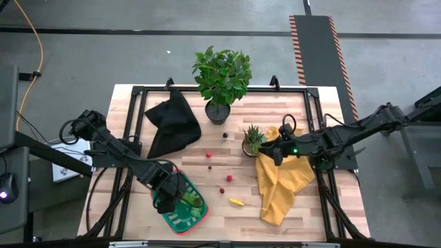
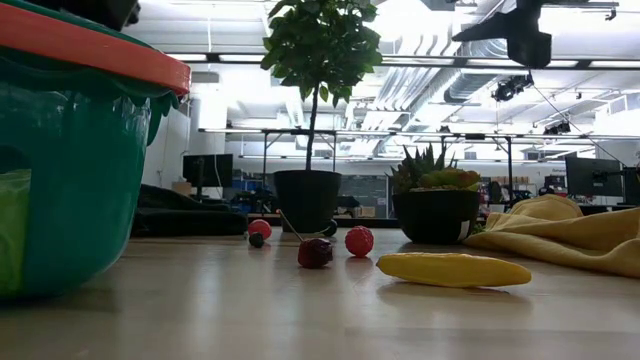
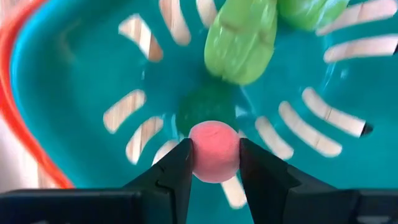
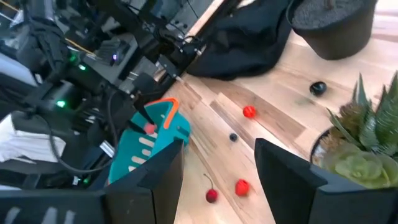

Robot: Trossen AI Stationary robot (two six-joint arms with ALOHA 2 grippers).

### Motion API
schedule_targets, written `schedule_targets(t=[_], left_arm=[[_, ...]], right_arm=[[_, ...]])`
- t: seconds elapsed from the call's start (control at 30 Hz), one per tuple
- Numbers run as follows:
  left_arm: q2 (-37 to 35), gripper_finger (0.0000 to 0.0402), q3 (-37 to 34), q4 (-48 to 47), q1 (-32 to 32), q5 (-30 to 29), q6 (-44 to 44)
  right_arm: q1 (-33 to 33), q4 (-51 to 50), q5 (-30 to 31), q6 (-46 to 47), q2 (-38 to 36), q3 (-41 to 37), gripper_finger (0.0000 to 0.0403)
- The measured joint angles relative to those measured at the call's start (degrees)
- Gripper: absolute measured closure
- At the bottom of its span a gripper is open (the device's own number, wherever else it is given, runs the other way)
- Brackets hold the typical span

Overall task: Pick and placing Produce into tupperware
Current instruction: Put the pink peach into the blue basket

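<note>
A pink ball (image 3: 214, 151) is gripped by the left gripper (image 3: 214, 163) above the container (image 3: 74, 74), its rim cut off; the right gripper (image 4: 217, 168) is held open.

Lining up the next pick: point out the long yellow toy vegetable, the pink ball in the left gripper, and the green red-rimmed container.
long yellow toy vegetable (image 2: 453, 269): low view, mid-body.
pink ball (image 3: 214, 151): left wrist view, its front face.
green red-rimmed container (image 1: 170, 222): high view, near rim.
</note>
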Motion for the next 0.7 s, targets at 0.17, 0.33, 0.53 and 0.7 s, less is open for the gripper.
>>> schedule_targets(t=[0.17, 0.33, 0.53, 0.7], left_arm=[[-0.1, 0.0289, -0.2, 2.4, 0.0, -1.1, 0.0], [-0.1, 0.0288, -0.2, 2.5, 0.0, -1.1, -0.4], [-0.1, 0.0288, -0.2, 2.8, 0.0, 0.0, -0.5], [-0.1, 0.0281, -0.2, 3.8, 0.0, 1.2, -0.8]], right_arm=[[0.0, -0.3, 0.0, 1.0, 1.8, 0.0, 0.0215], [0.0, 0.4, -1.6, 1.0, 3.8, 0.0, 0.0215], [0.0, 1.4, -3.6, 0.6, 5.7, 0.0, 0.0215], [0.0, 1.4, -4.7, 0.3, 5.9, 0.0, 0.0215]])
